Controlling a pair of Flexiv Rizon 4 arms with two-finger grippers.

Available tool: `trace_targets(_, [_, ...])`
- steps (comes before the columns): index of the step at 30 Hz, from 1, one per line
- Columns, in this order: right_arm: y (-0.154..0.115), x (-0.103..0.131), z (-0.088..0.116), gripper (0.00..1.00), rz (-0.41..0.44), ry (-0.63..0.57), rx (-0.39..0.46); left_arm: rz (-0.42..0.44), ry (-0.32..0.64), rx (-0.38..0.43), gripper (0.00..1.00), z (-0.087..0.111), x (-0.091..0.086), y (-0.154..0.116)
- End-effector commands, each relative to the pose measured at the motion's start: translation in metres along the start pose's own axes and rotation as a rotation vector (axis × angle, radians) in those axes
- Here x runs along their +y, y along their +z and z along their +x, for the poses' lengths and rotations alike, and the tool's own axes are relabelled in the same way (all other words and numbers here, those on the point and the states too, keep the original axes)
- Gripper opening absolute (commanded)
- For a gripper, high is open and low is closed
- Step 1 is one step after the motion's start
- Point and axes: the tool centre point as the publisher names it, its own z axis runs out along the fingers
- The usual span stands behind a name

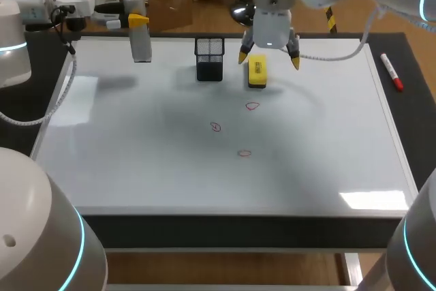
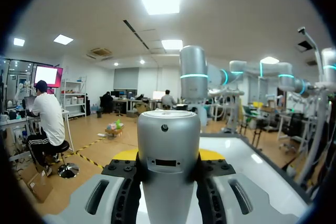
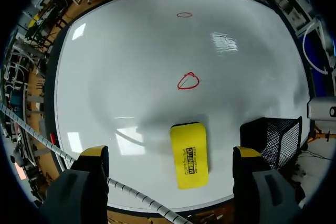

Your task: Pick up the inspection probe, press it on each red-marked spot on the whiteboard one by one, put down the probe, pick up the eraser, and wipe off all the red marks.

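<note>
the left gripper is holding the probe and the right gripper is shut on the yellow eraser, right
Not quite. The right gripper is open: the right wrist view shows its yellow tips standing clear of the yellow eraser on either side, and the eraser lies on the whiteboard. The left gripper does hold the probe.

Eraser on whiteboard upper centre, just right of mesh holder; three marks below them mid-frame, marker off-board upper right, probe upper left.
</note>
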Motion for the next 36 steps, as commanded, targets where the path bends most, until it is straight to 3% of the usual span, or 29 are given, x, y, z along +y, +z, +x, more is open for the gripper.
trace_targets(1, [0.008,-0.013,-0.010,1.00,-0.027,-0.009,0.006,-0.001,0.000,0.001,0.00,0.000,-0.001,0.000])
trace_targets(13, [0.019,-0.020,-0.022,1.00,-0.072,-0.017,0.007,-0.001,0.000,0.001,0.00,0.000,-0.001,0.000])
trace_targets(35, [0.030,-0.016,-0.026,1.00,-0.114,-0.041,-0.010,-0.001,0.000,0.001,0.00,0.000,-0.001,0.000])
trace_targets(36, [0.030,-0.016,-0.026,0.96,-0.115,-0.041,-0.010,-0.001,0.000,0.001,0.00,0.000,-0.001,0.000])
